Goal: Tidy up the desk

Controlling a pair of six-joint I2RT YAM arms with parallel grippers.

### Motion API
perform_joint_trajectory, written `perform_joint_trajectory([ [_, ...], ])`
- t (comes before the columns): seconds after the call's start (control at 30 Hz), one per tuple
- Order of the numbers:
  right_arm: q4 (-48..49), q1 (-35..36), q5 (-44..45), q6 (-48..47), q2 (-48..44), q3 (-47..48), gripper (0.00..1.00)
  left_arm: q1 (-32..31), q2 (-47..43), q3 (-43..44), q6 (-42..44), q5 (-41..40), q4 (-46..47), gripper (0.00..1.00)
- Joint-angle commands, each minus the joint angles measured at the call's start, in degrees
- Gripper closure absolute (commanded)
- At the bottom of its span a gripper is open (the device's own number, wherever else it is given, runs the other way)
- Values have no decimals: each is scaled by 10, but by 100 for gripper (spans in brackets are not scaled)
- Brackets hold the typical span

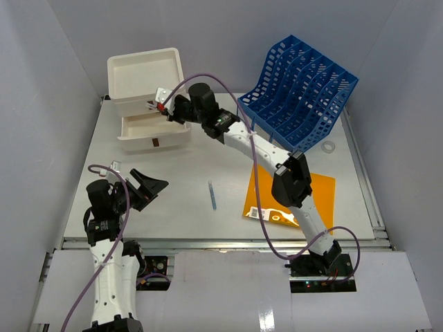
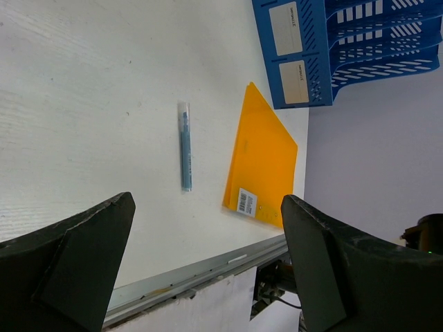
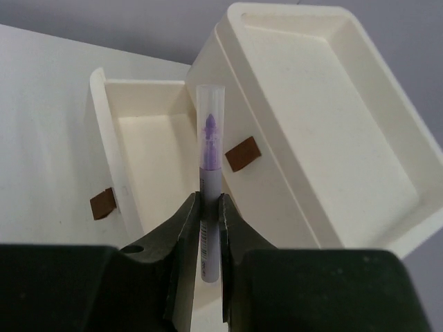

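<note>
The white desk (image 1: 173,207) carries a blue pen (image 1: 212,195) near its middle and an orange folder (image 1: 291,197) to the right of it. My right gripper (image 1: 164,108) reaches to the far left, over the pulled-out drawer (image 1: 154,131) of a white drawer box (image 1: 145,75). It is shut on a purple marker (image 3: 210,152) with a clear cap, which points over the open drawer (image 3: 149,159). My left gripper (image 1: 149,181) hangs open near the front left with nothing between its fingers. In the left wrist view the blue pen (image 2: 185,145) and the orange folder (image 2: 263,159) lie beyond the left gripper (image 2: 208,204).
A blue slotted file rack (image 1: 297,93) stands at the back right, with a small white ring (image 1: 329,146) on the desk beside it. A metal rail (image 1: 208,242) runs along the front edge. Grey walls close in both sides.
</note>
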Motion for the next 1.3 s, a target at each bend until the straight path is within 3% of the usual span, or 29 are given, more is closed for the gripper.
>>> perform_joint_trajectory([
  [0.0, 136, 10, 40, 71, 38, 22, 92, 1, -20, -11, -13, 10, -4, 2],
  [0.1, 157, 11, 58, 63, 65, 25, 83, 1, -28, -22, -31, 8, -2, 2],
  [0.33, 153, 7, 63, 39, 53, -23, 48, 1, -34, -59, -59, 41, 32, 2],
  [0.47, 114, 6, 36, 52, 13, -21, 38, -1, -24, -56, -66, 47, 35, 2],
  [0.6, 19, -8, -53, 81, -72, -27, 23, -6, -6, -50, -69, 59, 38, 7],
  [0.77, -92, -59, -222, 102, -230, -164, 5, -28, 15, -47, -83, 45, 47, 10],
  [0.87, -99, -128, -350, 125, -331, -312, 9, -84, 31, -46, -98, 0, 62, 11],
  [0.93, -110, -168, -383, 106, -396, -386, 10, -145, 47, -46, -118, -43, 82, 10],
  [1.13, -131, -263, -367, 101, -553, -624, 10, -351, 166, 4, -152, -226, 116, 8],
  [1.27, -125, -317, -365, 101, -621, -731, 10, -403, 244, 37, -150, -314, 104, 7],
])
